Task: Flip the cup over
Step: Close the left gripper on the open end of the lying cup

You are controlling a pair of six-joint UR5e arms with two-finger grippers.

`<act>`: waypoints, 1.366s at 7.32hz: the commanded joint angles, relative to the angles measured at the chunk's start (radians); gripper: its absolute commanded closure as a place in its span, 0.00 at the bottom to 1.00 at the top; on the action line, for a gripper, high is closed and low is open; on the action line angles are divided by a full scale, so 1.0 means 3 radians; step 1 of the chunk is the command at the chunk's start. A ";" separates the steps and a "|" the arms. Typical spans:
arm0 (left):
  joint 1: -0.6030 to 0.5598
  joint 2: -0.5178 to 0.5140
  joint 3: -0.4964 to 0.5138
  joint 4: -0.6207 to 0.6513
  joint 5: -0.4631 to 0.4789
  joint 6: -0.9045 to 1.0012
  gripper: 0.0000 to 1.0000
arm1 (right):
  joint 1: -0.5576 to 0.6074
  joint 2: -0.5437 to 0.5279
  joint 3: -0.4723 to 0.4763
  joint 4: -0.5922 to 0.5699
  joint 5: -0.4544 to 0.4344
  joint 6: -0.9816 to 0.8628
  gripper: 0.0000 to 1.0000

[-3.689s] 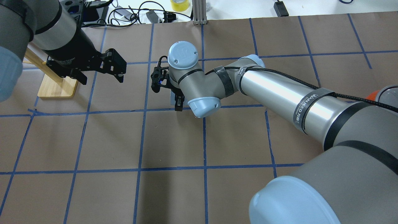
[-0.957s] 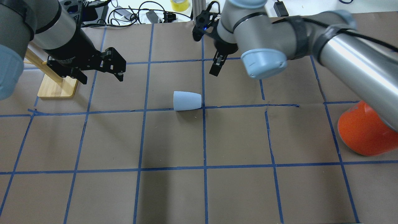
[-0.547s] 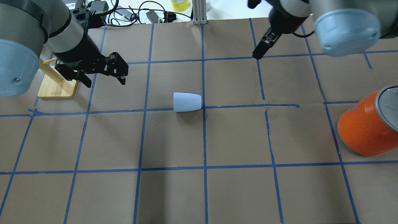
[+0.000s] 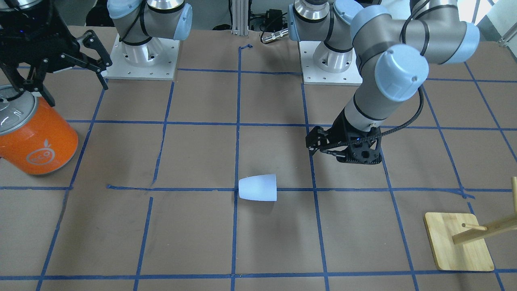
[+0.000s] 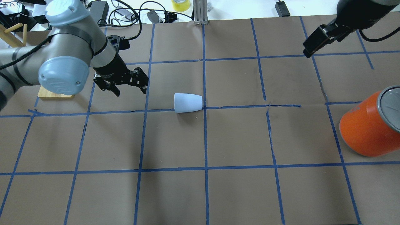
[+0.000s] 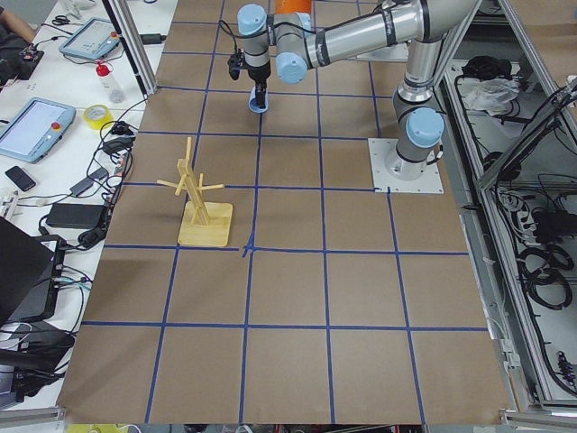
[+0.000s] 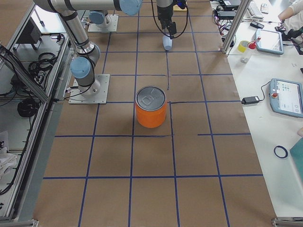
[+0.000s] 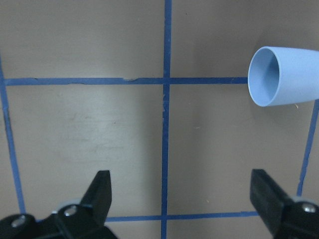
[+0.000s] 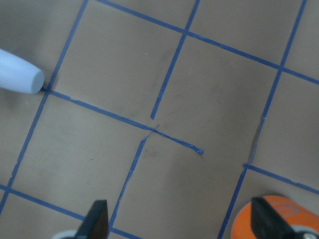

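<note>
The cup (image 5: 188,102) is lying on its side on the table (image 5: 175,193) near the centre, touching a tape crossing. The overhead view is showing only its pale outer wall. The left wrist view is showing its blue inside, the mouth facing the left gripper (image 5: 130,91). That gripper is hanging at the cup's 9 o'clock with its fingers spread wide and holding nothing. The right gripper (image 9: 179,211) is sitting out at 2 o'clock, also spread and empty, and the front view is placing it over the orange can (image 5: 362,131). Since half a second ago the cup is lying unmoved. The left gripper is closing in from the wooden stand (image 4: 458,242), and the right one is drawing further off.
</note>
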 commanded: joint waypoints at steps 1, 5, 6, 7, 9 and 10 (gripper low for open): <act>0.0002 -0.0336 0.0005 0.0112 -0.0486 0.0230 0.00 | -0.0245 -0.0024 0.0024 0.0018 -0.0064 0.0290 0.00; 0.0012 -0.0731 -0.0010 0.0479 -0.1186 0.0271 0.04 | 0.0182 0.0194 -0.0052 -0.0028 -0.0376 0.1117 0.00; 0.0012 -0.0767 -0.0005 0.0506 -0.1237 0.0271 0.25 | 0.0417 0.0328 -0.0195 0.0008 -0.0467 0.1377 0.00; 0.0007 -0.0787 -0.0010 0.0506 -0.1415 0.0256 0.41 | 0.0465 0.0450 -0.0409 0.0114 -0.0564 0.1395 0.00; 0.0007 -0.0803 -0.0025 0.0506 -0.1432 0.0250 0.75 | 0.0485 0.0630 -0.0671 0.0294 -0.0372 0.1410 0.00; 0.0007 -0.0808 -0.0025 0.0506 -0.1432 0.0251 1.00 | 0.0551 0.0626 -0.0657 0.0304 -0.0361 0.1415 0.00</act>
